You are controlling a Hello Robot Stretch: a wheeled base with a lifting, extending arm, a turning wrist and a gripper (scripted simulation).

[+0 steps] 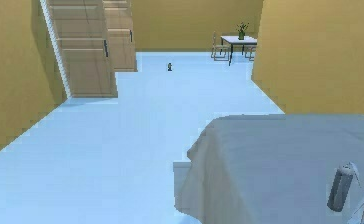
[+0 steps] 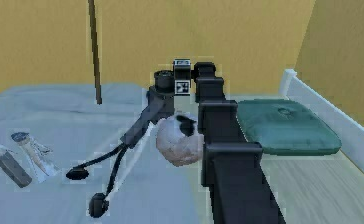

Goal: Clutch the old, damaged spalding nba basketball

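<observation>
Arm [image 2: 230,150]: dark square bar rising from the arm side view's bottom edge. Gripper [image 2: 87,190]: dark body left of the arm's far end; two thin fingers [image 2: 78,173] slant down-left. Load: none.

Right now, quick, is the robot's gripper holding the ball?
Gripper: holds nothing; the pale round ball shows near it.

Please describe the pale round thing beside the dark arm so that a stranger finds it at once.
Find the wide bed with the pale grey-blue cover and a dark green pillow. Just left of the dark square arm bar, before that cover, is a pale pinkish ball-shaped thing with a dark patch. The small things farther left are long; it alone is ball-shaped.
</observation>
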